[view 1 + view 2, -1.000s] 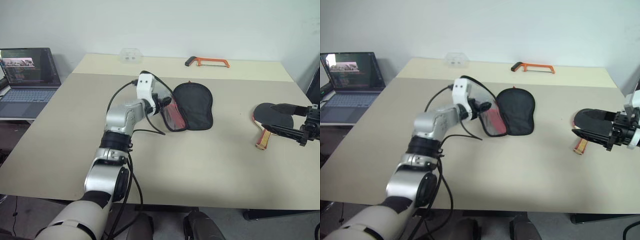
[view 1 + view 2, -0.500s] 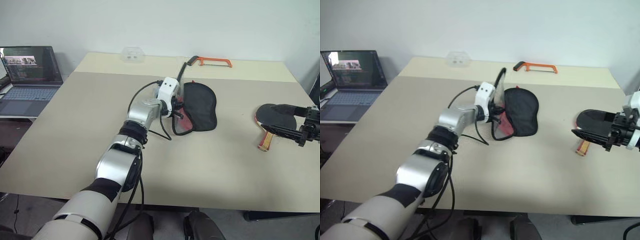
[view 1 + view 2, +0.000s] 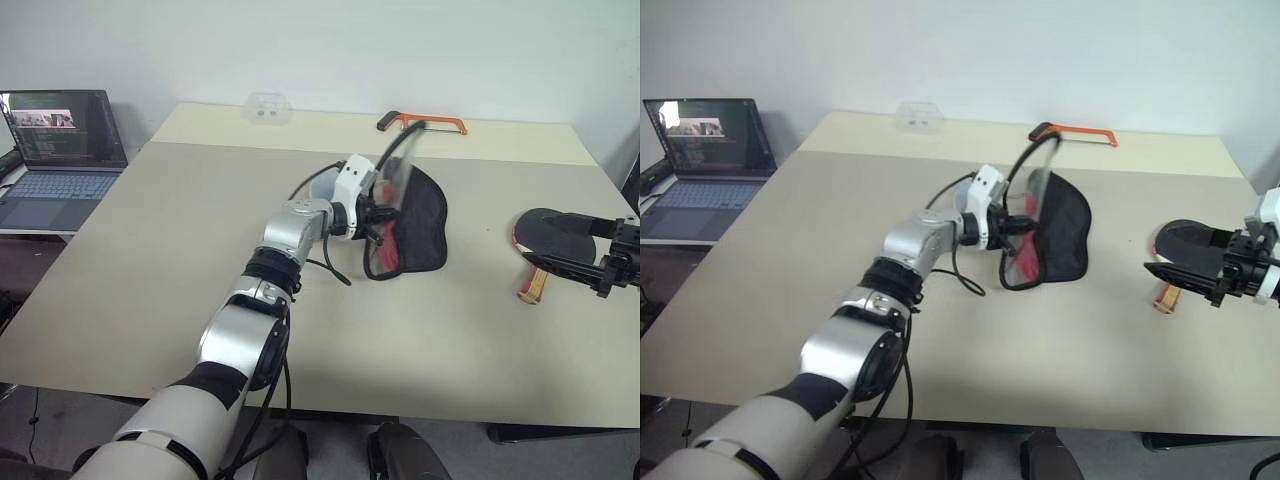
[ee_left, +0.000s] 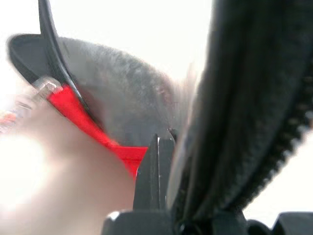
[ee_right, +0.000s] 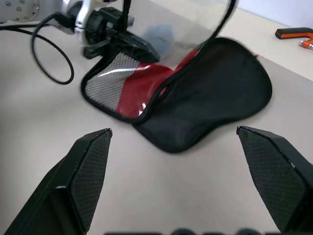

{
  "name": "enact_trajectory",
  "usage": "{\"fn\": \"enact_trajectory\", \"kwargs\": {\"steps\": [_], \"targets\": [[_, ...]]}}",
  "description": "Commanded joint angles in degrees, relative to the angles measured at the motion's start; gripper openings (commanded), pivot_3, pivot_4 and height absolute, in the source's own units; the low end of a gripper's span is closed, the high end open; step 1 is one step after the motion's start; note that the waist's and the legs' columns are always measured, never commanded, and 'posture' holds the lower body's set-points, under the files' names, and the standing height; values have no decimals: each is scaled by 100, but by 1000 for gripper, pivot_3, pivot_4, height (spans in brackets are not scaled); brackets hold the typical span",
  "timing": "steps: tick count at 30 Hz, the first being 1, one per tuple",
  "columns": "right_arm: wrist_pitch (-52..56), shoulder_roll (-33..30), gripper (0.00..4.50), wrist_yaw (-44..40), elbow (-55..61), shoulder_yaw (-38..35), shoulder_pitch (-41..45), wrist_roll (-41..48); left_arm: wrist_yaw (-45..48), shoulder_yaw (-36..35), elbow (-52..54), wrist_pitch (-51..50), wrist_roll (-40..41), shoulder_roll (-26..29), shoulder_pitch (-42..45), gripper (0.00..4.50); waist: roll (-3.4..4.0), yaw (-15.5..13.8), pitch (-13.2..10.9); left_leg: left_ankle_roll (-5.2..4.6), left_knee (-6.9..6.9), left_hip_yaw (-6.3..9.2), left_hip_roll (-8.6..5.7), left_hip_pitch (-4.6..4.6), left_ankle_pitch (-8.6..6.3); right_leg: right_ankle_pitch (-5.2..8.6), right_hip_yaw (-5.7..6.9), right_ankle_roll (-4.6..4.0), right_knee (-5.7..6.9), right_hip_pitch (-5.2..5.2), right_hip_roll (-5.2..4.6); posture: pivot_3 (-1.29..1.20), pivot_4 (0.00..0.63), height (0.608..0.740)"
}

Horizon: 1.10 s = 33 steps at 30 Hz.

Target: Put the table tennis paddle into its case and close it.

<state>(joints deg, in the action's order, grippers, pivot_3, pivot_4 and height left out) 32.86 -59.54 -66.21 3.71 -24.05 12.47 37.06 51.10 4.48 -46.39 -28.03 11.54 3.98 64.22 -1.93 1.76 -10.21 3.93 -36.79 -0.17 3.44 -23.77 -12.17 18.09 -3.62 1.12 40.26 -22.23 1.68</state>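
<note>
Paddle with round black blade and wooden handle flat on beige table at right edge, under wide-open, empty right gripper. Black-and-red fabric zip case mid-table, flap lifted upright by left gripper, pinched shut on it. Orange hacksaw at far edge.

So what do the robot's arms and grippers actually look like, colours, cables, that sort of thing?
The left arm is built from silver-grey metallic segments with black joint rings, and turns white toward the shoulder. A white block sits at its wrist, ahead of the black left gripper. Loose black cables loop along the forearm. The right gripper has two broad black fingers with a cross-hatched inner texture.
</note>
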Motion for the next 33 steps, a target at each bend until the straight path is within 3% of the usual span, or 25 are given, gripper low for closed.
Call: {"fn": "enact_trajectory", "kwargs": {"steps": [1,11,18,26,31,33], "targets": [[-103,-123,4500,-22,79,-220,92,11,159,122,-45,11,-34,-156,63,48,1,1,1,0,0,0,0,0,0,0,0,0,-1,0,0,0,150,740],[-37,-160,4500,-28,179,-374,-106,22,-1530,-302,-892,444,-442,105,317,48,3,16,2,-7,0,0,0,2,-4,0,-6,0,-1,0,0,0,150,740],[-89,-146,4500,-34,61,-211,55,-24,-2553,-459,-793,191,-648,437,211,48,3,7,2,-7,-2,1,0,1,-4,-1,-4,2,-1,0,0,0,150,740],[-157,-111,4500,-84,-55,1,222,-88,-3103,-704,-492,-260,-579,506,105,48,3,11,2,-6,-1,0,1,2,-4,-1,-4,2,0,0,0,0,150,740],[-197,-113,4500,-101,-114,98,273,-138,-2797,-667,189,-794,-417,469,-86,48,3,11,2,-6,-1,0,1,2,-4,-1,-3,2,0,0,0,0,150,740],[-215,-109,4500,-106,-128,117,270,-166,-2781,-653,465,-940,-393,475,-177,460,3,8,2,-5,0,0,2,2,-4,-2,-3,1,0,0,0,0,150,740]]}}
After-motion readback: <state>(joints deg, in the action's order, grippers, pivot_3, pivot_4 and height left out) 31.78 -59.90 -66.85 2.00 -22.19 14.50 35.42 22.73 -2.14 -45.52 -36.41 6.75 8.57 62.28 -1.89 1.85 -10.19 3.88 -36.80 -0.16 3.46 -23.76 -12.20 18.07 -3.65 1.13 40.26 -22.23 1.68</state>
